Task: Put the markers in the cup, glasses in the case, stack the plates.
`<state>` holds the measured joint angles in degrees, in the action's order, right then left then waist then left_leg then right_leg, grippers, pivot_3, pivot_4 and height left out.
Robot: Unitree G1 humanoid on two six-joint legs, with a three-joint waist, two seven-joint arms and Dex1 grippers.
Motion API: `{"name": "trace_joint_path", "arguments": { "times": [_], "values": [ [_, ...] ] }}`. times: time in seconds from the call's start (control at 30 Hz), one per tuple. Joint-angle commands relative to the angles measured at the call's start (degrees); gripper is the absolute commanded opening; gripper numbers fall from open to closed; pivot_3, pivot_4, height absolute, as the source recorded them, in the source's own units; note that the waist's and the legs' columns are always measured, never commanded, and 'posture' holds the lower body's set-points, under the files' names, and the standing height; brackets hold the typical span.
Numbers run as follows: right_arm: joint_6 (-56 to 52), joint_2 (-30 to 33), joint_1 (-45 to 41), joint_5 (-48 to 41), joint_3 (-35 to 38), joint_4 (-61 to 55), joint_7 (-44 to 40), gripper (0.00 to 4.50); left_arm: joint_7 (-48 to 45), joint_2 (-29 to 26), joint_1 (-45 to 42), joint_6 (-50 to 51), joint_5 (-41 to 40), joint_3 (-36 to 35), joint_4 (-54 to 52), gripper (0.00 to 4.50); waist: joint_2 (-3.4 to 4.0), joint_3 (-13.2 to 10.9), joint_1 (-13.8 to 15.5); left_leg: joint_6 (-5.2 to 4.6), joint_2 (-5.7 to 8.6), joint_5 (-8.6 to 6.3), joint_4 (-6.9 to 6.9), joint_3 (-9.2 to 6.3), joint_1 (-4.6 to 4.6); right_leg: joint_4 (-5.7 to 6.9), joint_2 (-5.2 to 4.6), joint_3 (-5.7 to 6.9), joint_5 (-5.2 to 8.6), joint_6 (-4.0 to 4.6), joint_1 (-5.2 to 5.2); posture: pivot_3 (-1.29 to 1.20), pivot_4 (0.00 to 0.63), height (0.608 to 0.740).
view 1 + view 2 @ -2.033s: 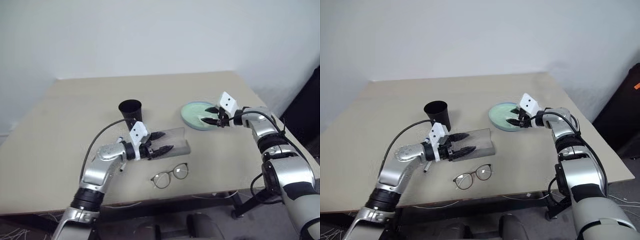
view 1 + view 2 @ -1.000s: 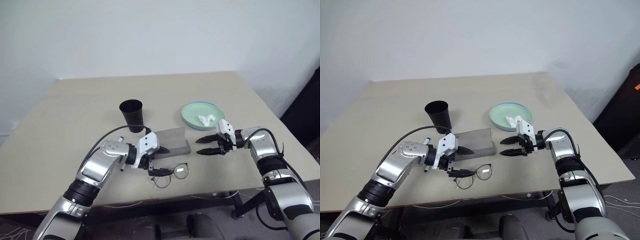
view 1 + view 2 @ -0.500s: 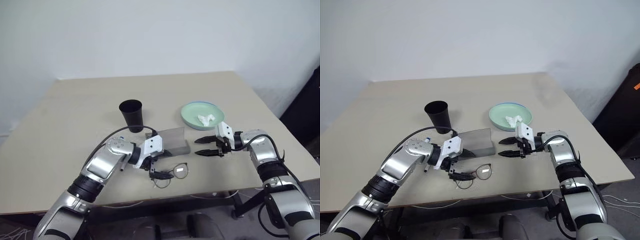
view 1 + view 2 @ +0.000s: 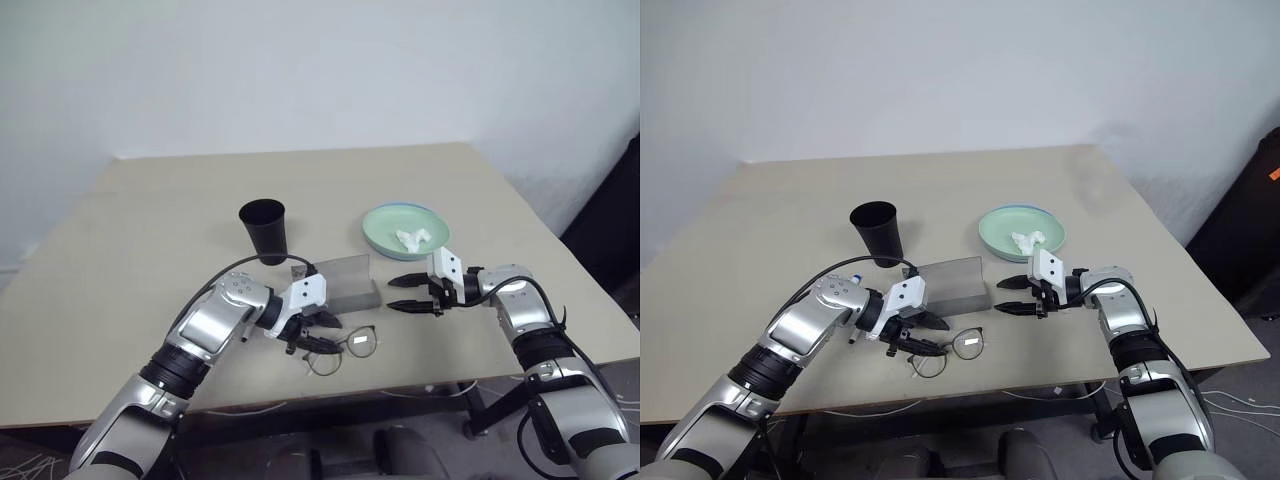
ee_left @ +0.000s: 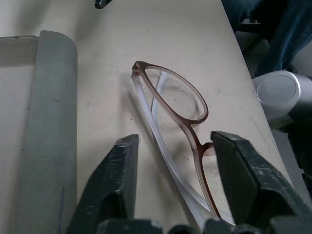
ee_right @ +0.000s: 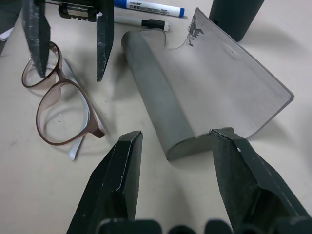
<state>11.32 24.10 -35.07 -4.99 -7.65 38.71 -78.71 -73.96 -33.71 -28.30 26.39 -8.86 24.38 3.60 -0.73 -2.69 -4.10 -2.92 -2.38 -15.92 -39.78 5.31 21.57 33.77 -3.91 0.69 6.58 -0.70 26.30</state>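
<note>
The left gripper (image 4: 316, 334) is down at the table (image 4: 140, 250) with its two fingers apart, straddling the bridge and near lens of the glasses (image 5: 171, 109) without pinching them, so the step in hand looks like the glasses-into-case one, at the point of taking hold. The right gripper (image 4: 408, 292) hovers just off the end of the case (image 6: 195, 97), its fingers parted and empty, seemingly ready to steady the box. The next move calls for the left fingers to close gently on the thin frame near the bridge, lift it, and carry it the short way to the open case, whose lid stands raised behind the trough. By count: one pair of glasses, lying just in front of the case; one grey case; one black cup (image 4: 263, 229) standing behind it; two markers (image 6: 150, 9), lying on the table beside the case and not yet in the cup; and, as far as can be seen, one mint plate (image 4: 385, 225) with a crumpled tissue (image 4: 411, 239) on it, a second beneath it not being clear.
</note>
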Motion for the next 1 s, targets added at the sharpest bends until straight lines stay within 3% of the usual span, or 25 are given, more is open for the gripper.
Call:
{"name": "trace_joint_path", "arguments": {
  "times": [0.03, 0.13, 0.2, 0.37, 0.93, 1.0],
  "values": [
    [1.2, 0.6, -1.0, -0.9, 0.5, -1.2, 0.7, 2.37, -0.4, 0.1, -1.2, -0.1, -0.1, -0.1, -1.1, 2.5, 0.0, 0.0, 0.0, 0.0, 0.0, 0.0, 0.0, 0.0, 0.0, 0.0, 0.0, 0.0, 0.0, 0.0, 0.0, 0.0, 0.0, 0.732],
    [1.5, 0.5, -1.2, -0.8, 0.4, -0.7, 1.1, 2.37, -0.5, 0.1, -1.0, 0.1, -0.2, -0.1, -1.3, 2.5, 0.0, 0.0, 0.0, 0.0, 0.0, 0.0, 0.0, 0.0, 0.0, 0.0, 0.0, 0.0, 0.0, 0.0, 0.0, 0.0, 0.0, 0.732],
    [1.7, 0.4, -1.3, -0.7, 0.3, -0.5, 1.5, 2.37, -0.3, 0.4, -0.8, 0.6, -0.4, -0.1, -1.6, 2.12, 0.0, 0.0, 0.0, 0.0, 0.0, 0.0, 0.0, 0.0, 0.0, 0.0, 0.0, 0.0, 0.0, 0.0, 0.0, 0.0, 0.0, 0.732],
    [2.1, 0.3, -1.5, -0.7, 0.1, -0.2, 2.3, 2.37, -1.3, -0.1, 0.0, 1.4, -0.9, 0.3, -3.3, 0.55, 0.0, 0.0, 0.0, 0.0, 0.0, 0.0, -0.02, 0.0, 0.0, 0.0, 0.0, 0.0, 0.0, 0.0, -0.01, 0.0, 0.0, 0.732],
    [4.2, 0.0, -3.1, -0.2, 0.0, 2.8, 4.1, 2.37, -2.3, -1.6, 0.3, -0.5, 1.1, 2.0, -3.1, 0.55, 0.0, 0.0, 0.0, -0.01, 0.0, 0.0, -0.02, -0.01, -0.02, 0.01, 0.01, -0.01, 0.0, 0.0, -0.02, 0.0, 0.0, 0.732],
    [4.4, 0.0, -3.2, -0.2, -0.1, 3.1, 4.3, 2.37, -2.5, -1.5, 0.3, -0.2, 0.8, 2.0, -3.3, 0.19, -0.01, 0.0, 0.0, -0.01, 0.0, 0.0, -0.02, 0.0, -0.02, 0.01, 0.01, -0.01, 0.0, 0.0, -0.02, 0.0, 0.0, 0.732]
  ]
}}
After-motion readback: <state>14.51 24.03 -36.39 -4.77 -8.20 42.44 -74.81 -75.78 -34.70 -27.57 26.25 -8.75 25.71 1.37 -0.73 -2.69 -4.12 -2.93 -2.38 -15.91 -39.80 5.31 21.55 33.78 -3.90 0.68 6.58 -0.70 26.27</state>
